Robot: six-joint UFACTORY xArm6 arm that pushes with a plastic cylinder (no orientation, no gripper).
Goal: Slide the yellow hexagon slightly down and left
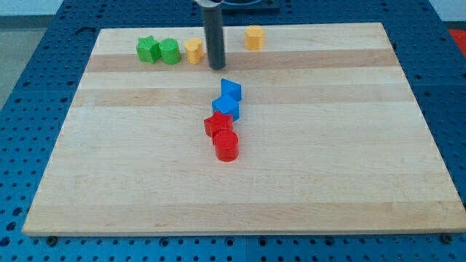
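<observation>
The yellow hexagon (253, 36) stands near the board's top edge, right of centre. My tip (217, 68) rests on the board down and left of it, about a block's width apart from it. A second yellow block (194, 51), of unclear shape, sits just left of the rod and looks close to touching it.
A green star (148, 49) and a rounded green block (170, 52) stand in a row left of the second yellow block. Two blue blocks (231, 90) (226, 108) and two red blocks (217, 124) (226, 145) form a chain below my tip. The wooden board (349, 160) lies on a blue pegboard.
</observation>
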